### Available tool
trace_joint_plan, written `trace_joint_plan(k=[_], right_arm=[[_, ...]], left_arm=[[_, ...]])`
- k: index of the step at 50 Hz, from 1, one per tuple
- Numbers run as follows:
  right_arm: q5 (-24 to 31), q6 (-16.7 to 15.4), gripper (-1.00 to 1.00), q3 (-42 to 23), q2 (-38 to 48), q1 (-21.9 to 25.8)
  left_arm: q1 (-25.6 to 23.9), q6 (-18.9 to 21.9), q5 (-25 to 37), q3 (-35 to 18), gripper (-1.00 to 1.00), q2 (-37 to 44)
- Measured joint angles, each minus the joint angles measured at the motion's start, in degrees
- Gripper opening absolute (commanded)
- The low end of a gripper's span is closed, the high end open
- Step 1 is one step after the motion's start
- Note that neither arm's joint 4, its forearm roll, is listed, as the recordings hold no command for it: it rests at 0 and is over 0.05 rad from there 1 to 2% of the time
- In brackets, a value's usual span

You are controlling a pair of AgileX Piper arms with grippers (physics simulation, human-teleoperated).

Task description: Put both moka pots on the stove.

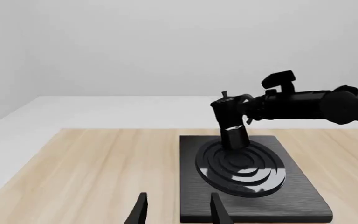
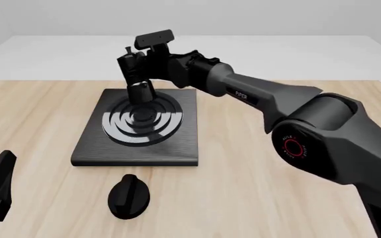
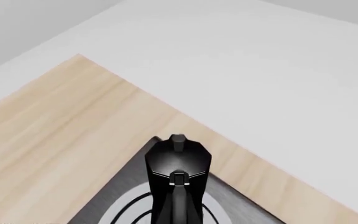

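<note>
Reaching across from the right, your right gripper [image 2: 139, 63] holds a moka pot [image 2: 135, 74] upright at the far edge of the burner rings on the stove [image 2: 177, 144]; whether its base touches them I cannot tell. The pot sits directly in the closed jaws, handle toward the wrist. Your left gripper [image 1: 177, 210] stands parted near the stove's left edge, carrying nothing. No second pot shows.

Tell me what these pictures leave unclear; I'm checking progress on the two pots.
- Second moka pot: in no view; only one moka pot shows, over the stove.
- Right gripper's fingers: in sight just right of that pot in the front view, out of frame in the right wrist view.
- Pot's base: contact with the burner rings cannot be told.
- Left gripper: cut by the picture's edge.
</note>
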Motion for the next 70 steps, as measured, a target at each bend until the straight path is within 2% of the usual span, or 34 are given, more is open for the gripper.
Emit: trace_joint_plan(k=[33, 70], right_arm=[[-5.09, 0.53, -1.0, 12.97, -6.68, -0.36], [-6.99, 0.59, -1.0, 17.15, -8.69, -0.35]], left_arm=[[0.0, -0.01, 0.0, 0.0, 1.0, 0.0], [0.0, 0.0, 0.0, 0.0, 1.0, 0.0]])
